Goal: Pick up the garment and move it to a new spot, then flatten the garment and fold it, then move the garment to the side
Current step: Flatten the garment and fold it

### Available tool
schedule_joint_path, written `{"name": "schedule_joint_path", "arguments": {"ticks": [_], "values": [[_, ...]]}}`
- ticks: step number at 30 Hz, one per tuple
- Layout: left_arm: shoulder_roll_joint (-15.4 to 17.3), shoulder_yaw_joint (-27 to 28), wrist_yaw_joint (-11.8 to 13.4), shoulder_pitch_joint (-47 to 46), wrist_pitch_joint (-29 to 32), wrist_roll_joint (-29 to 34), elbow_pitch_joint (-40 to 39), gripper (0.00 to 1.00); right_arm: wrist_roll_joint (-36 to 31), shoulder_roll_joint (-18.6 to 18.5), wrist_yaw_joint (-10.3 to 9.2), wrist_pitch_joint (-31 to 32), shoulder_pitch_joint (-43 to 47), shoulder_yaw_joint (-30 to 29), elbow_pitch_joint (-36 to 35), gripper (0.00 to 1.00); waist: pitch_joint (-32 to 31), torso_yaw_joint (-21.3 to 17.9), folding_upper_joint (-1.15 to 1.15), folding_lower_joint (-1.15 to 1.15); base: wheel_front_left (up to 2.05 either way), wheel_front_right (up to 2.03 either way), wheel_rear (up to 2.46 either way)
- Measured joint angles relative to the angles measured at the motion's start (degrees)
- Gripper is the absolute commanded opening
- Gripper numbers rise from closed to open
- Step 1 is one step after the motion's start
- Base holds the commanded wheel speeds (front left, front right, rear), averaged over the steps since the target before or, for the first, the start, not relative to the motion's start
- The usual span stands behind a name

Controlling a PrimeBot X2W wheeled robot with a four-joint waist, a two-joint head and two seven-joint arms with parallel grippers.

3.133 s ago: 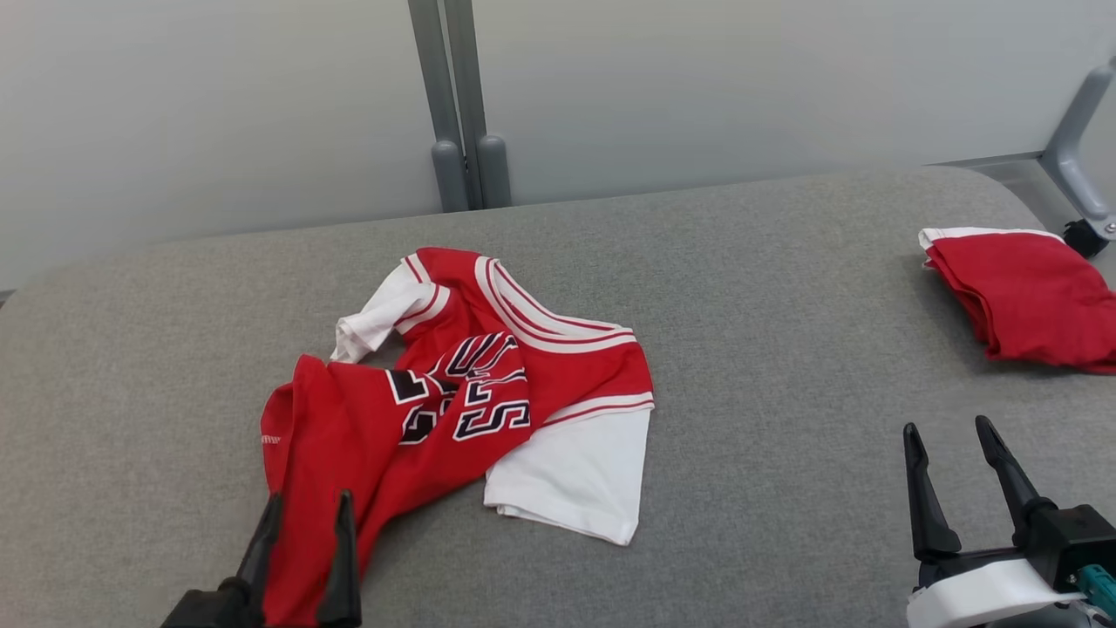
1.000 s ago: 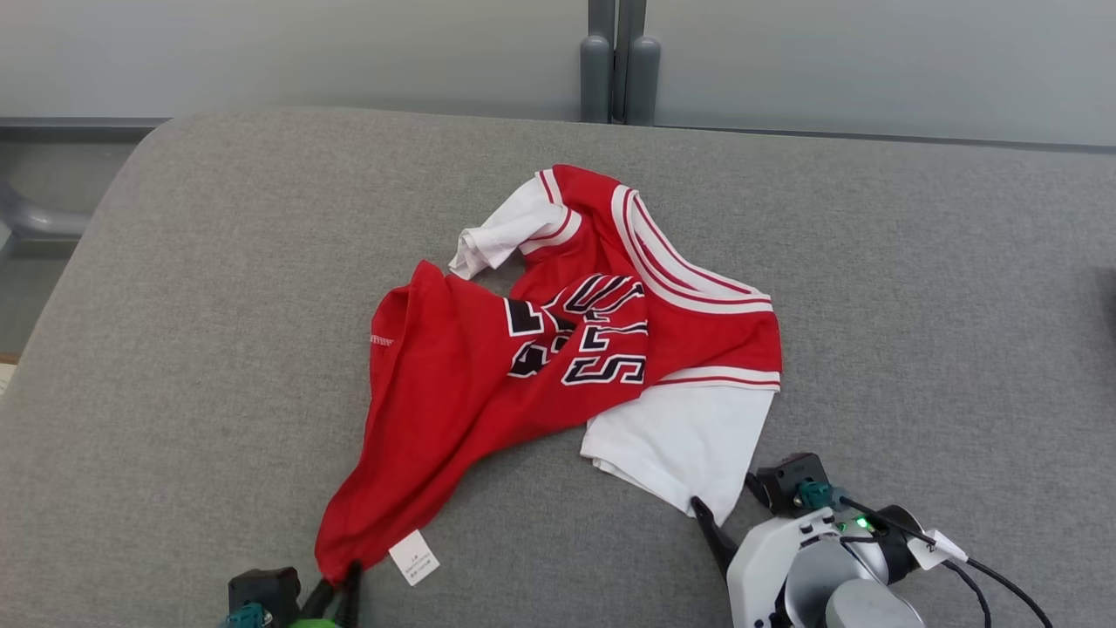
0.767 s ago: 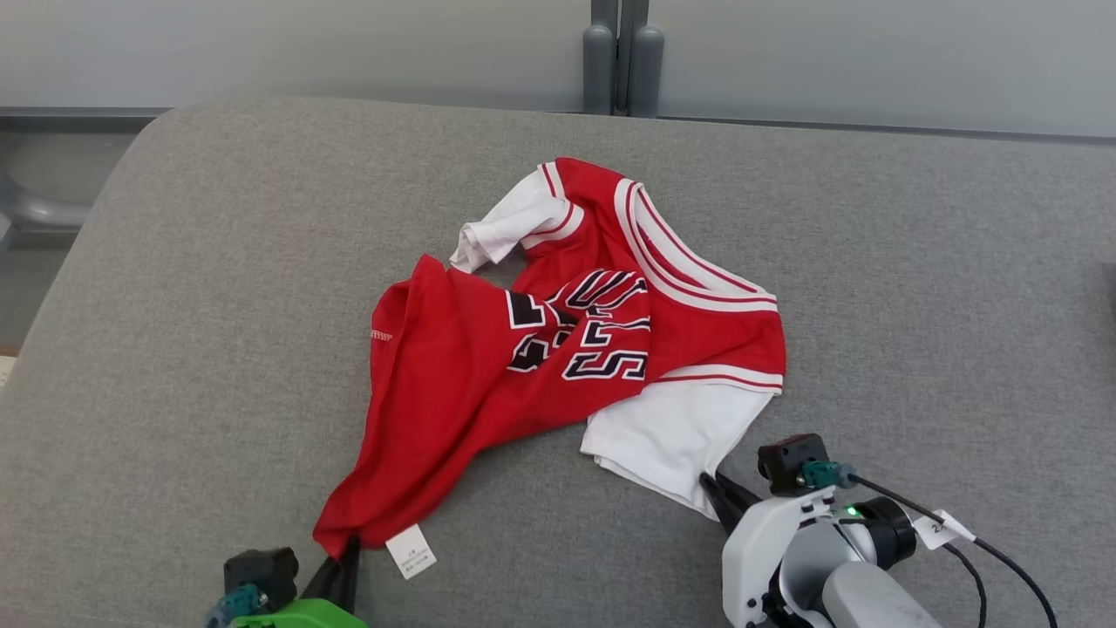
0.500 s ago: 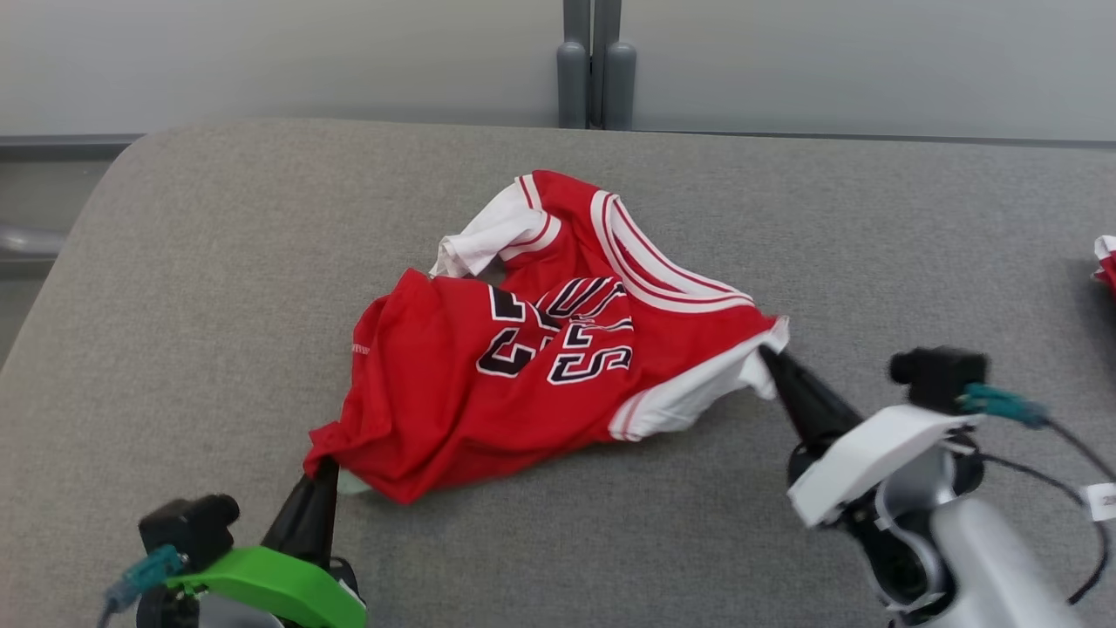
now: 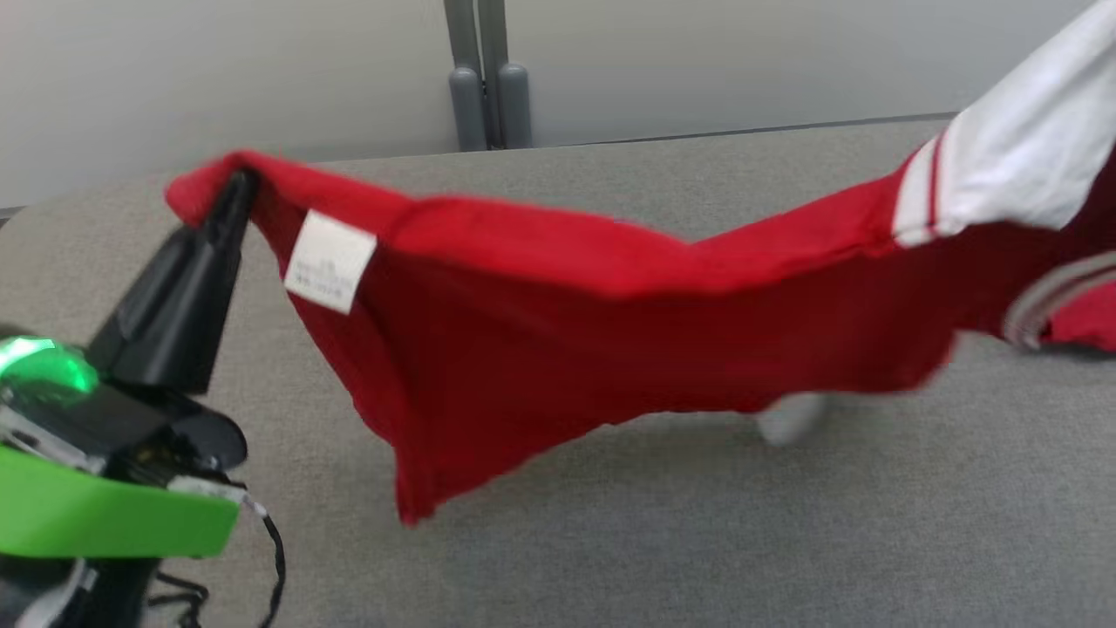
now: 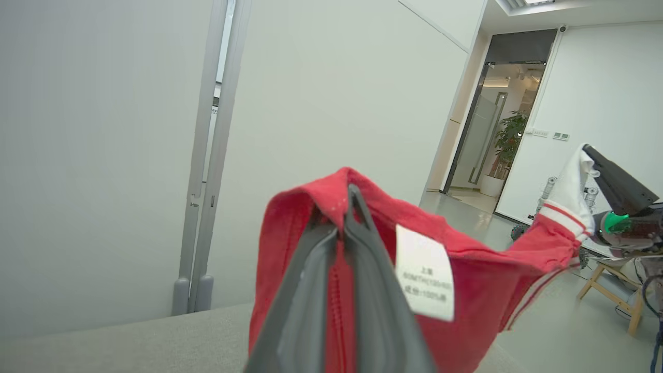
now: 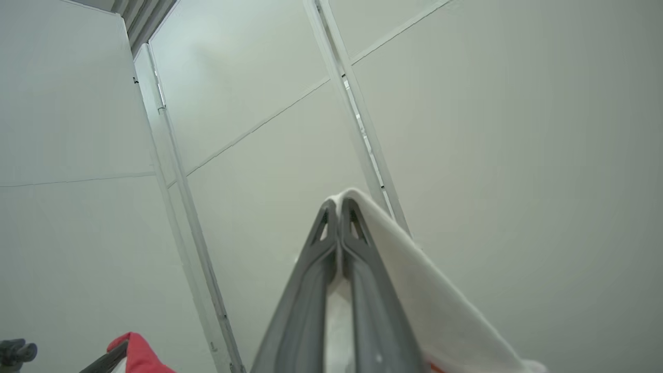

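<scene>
Your left gripper (image 5: 234,190) is pinched shut on the garment (image 5: 567,340) at its red corner, by the label (image 5: 330,260). It hangs stretched above the grey surface (image 5: 697,541). Your right gripper (image 7: 339,207) clamps the white sleeve (image 5: 1029,166). Light, limp: hold it by corners.

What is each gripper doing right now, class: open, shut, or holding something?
Left gripper: shut on the garment, at its red corner by the label.
Right gripper: shut on the garment's white sleeve.

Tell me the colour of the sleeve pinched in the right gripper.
The sleeve is white, with thin red stripes near its base; the left wrist view shows it best.
</scene>
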Motion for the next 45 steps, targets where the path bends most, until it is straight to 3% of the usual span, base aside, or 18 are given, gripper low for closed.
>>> {"name": "schedule_joint_path", "arguments": {"ticks": [6, 12, 15, 19, 23, 28, 34, 42, 45], "values": [[1.7, -0.8, 4.1, -17.8, 7.4, -2.2, 7.7, 0.00, -3.7, -1.6, 0.00, 7.2, -17.4, -6.2, 9.6, 0.00, 4.0, -2.0, 0.00, 0.00, 0.00, 0.00, 0.00], [0.6, -5.1, 5.5, -39.7, 7.8, 4.2, 25.4, 0.00, -11.5, -2.1, 0.00, 6.8, -35.0, -6.1, 24.0, 0.00, 10.6, -3.1, 0.00, 0.00, 0.00, 0.00, 0.00], [0.5, -6.2, 5.4, -50.2, 3.6, 9.8, 36.8, 0.00, -16.7, 0.0, 0.00, 1.7, -44.0, -4.5, 33.0, 0.00, 14.8, -3.2, 0.00, 0.01, 0.00, 0.00, 0.00], [0.6, -5.5, 4.9, -63.1, -8.1, 16.2, 50.5, 0.00, -21.7, 2.5, 0.01, -8.8, -55.0, -2.6, 43.2, 0.00, 20.5, -3.5, 0.00, 0.02, 0.00, 0.00, 0.00], [1.5, -7.3, 1.6, -69.5, -17.0, 20.2, 61.7, 0.00, -21.0, 3.5, 0.00, -15.2, -58.3, 0.6, 48.9, 0.00, 25.1, -4.0, 0.00, 0.02, 0.00, 0.00, 0.00], [1.6, -9.8, -2.4, -65.7, -24.2, 20.7, 71.0, 0.00, -16.3, 2.9, 0.00, -18.1, -47.0, 6.1, 50.0, 0.00, 28.1, -4.9, 0.00, 0.01, 0.00, 0.00, 0.00], [1.0, -13.7, -4.3, -48.2, -31.9, 19.6, 75.0, 0.00, -9.2, -0.6, 0.00, -21.3, -20.0, 12.3, 45.7, 0.00, 26.3, -5.5, 0.00, 0.00, 0.00, 0.00, 0.00], [1.8, -16.0, -4.5, -21.6, -37.7, 18.1, 69.6, 0.00, -2.4, -3.4, 0.00, -26.5, 5.4, 15.5, 39.8, 0.00, 20.1, -5.3, 0.00, 0.00, 0.00, 0.00, 0.00], [1.7, -16.2, -3.0, -10.5, -38.3, 18.0, 65.0, 0.00, -0.1, -4.2, 0.00, -27.0, 13.1, 15.8, 36.5, 0.00, 17.0, -5.3, 0.00, 0.00, 0.00, 0.00, 0.00]]}}
